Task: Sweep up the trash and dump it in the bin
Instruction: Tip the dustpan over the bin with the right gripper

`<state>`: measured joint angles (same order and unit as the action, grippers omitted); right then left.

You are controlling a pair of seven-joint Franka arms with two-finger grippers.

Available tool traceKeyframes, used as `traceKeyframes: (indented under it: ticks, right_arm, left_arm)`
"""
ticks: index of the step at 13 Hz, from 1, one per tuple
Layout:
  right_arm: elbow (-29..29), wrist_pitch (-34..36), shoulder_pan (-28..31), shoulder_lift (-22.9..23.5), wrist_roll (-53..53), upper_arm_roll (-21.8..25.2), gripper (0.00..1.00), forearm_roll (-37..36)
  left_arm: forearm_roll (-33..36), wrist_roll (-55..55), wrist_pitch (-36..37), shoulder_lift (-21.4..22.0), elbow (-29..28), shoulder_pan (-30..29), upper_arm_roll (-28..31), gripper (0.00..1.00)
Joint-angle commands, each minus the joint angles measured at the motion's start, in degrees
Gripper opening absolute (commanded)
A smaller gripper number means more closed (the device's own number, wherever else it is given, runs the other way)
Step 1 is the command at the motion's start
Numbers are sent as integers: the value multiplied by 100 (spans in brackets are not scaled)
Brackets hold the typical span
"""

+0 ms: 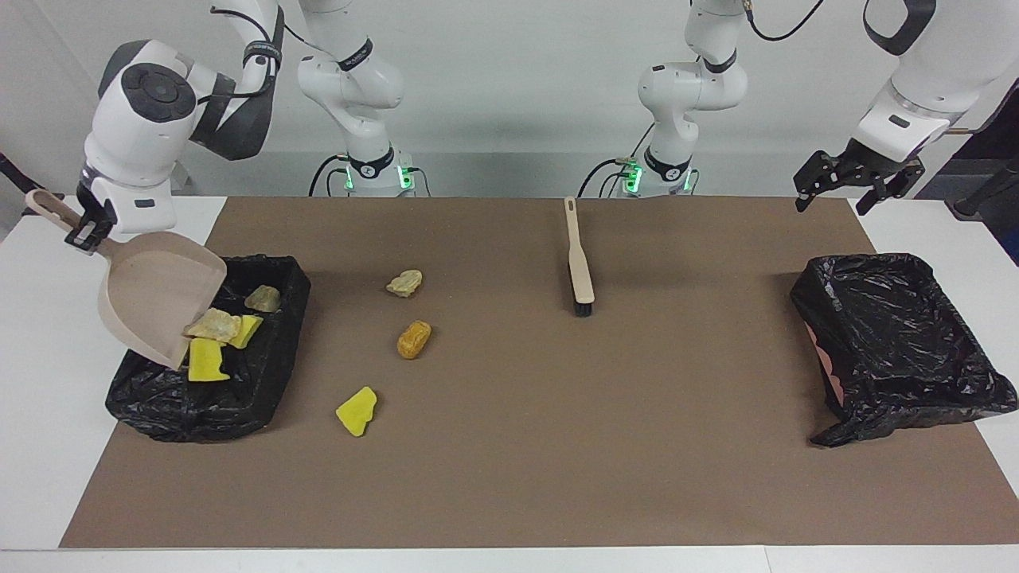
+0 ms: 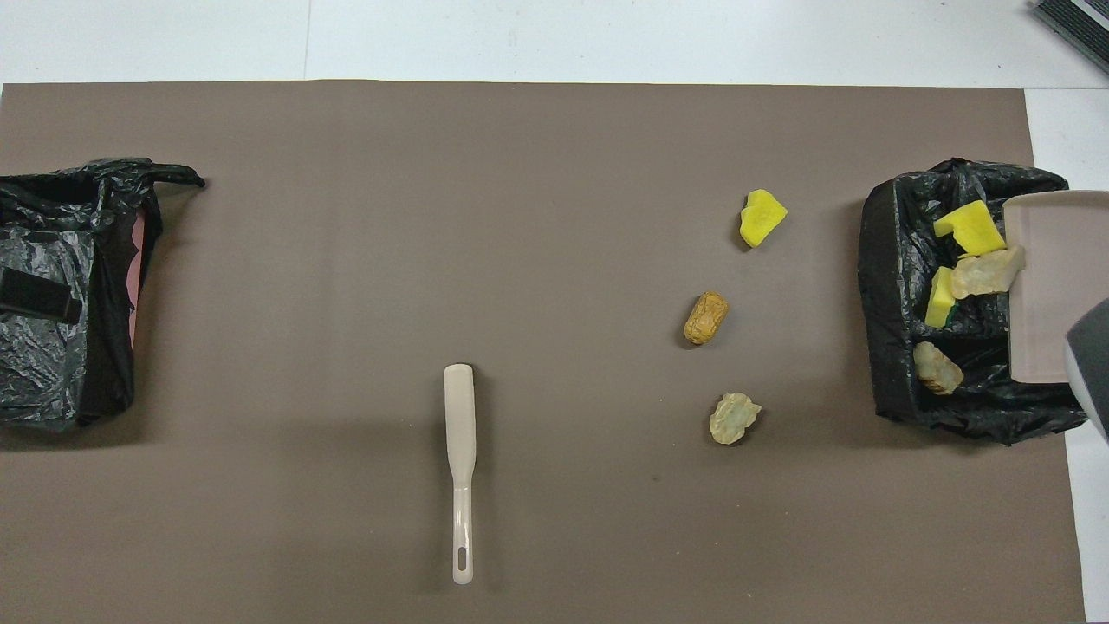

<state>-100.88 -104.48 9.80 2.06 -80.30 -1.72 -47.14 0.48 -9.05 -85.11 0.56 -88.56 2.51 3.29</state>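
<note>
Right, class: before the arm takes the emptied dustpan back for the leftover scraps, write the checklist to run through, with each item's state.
1. Dustpan gripped by right hand: ok.
2. Dustpan empty: ok.
3. Dumped scraps inside the bin: ok.
4. All trash binned: not ok; yellow sponge, orange-brown lump and tan lump lie on the mat.
5. Brush ready: ok, lying unheld.
6. Left hand free: ok, open.
</note>
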Motion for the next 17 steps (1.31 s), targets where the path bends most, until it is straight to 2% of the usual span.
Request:
traceKeyframes:
  ticks: [1,9,12,17]
  right_arm:
    - [182,331,-240,-12,129,5,0,-269]
    - [614,543,-241,-65,-161,-91,0,-155]
    - [710,543,-250,-21,-65,-144,0,178]
    - [710,464,-268,5,1285,-381,0,1267]
  left_arm:
    - [101,0,73,40,-21,-23,-4,100]
    - [101,0,73,49,-21,-23,-4,100]
    - [101,0,73,49,-21,-31,-4,100]
    - [101,-9,73,40,-21,-31,-4,100]
